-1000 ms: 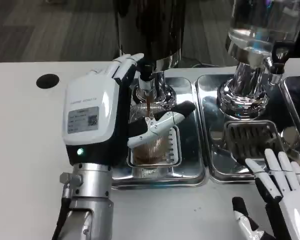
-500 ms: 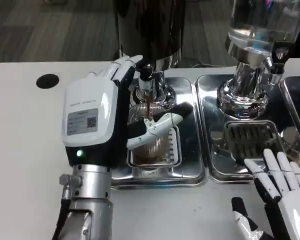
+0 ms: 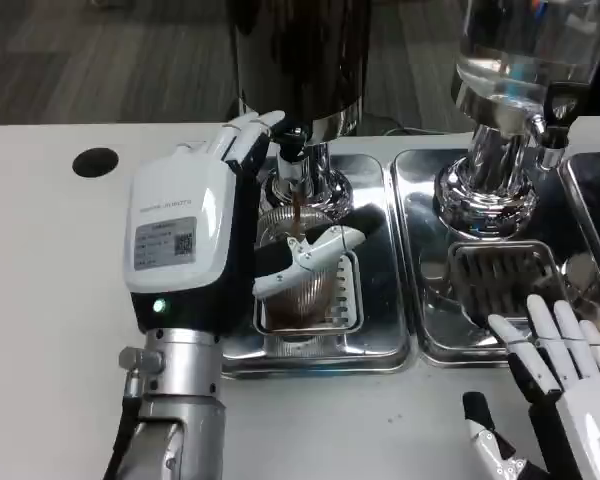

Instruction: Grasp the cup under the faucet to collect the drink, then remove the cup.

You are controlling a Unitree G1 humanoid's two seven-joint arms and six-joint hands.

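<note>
My left hand [image 3: 230, 235] holds the lever of the faucet [image 3: 292, 172] just above the cup, pouring dark drink [image 3: 297, 212] into it. My right hand [image 3: 555, 385] rests apart, fingers spread, empty.

Clear ribbed cup [image 3: 302, 290], upright on the drip grate, directly under the faucet [image 3: 293, 172], brown drink streaming in

Brown drink [image 3: 297, 210], ribbed clear cup [image 3: 302, 296], shiny silver tray [image 3: 380, 300].
</note>
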